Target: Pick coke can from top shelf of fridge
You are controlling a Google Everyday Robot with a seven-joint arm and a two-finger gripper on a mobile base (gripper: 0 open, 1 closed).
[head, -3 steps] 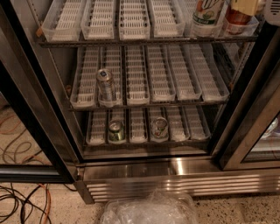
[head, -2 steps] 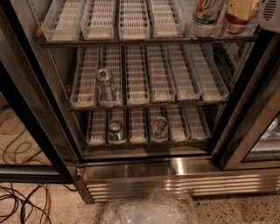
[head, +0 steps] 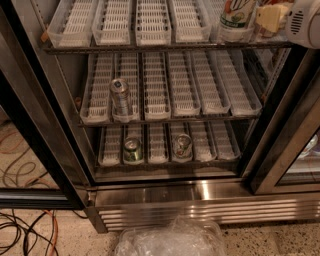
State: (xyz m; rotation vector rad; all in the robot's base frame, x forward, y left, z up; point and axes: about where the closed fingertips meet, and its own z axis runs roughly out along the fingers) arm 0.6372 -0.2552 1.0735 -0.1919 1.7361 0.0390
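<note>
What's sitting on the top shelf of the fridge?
The top shelf holds white lane trays and a white-and-green can at right. The pincer, top right, covers whatever stands beside that can.

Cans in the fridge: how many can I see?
4. A white-and-green can on the top shelf, right; a silver can on the middle rack, left; two cans on the bottom rack. The gripper at top right may hide more.

I can't read any lettering here; the green marks on the white can (head: 237,15), beside the gripper (head: 274,17) at top right, are illegible.
</note>
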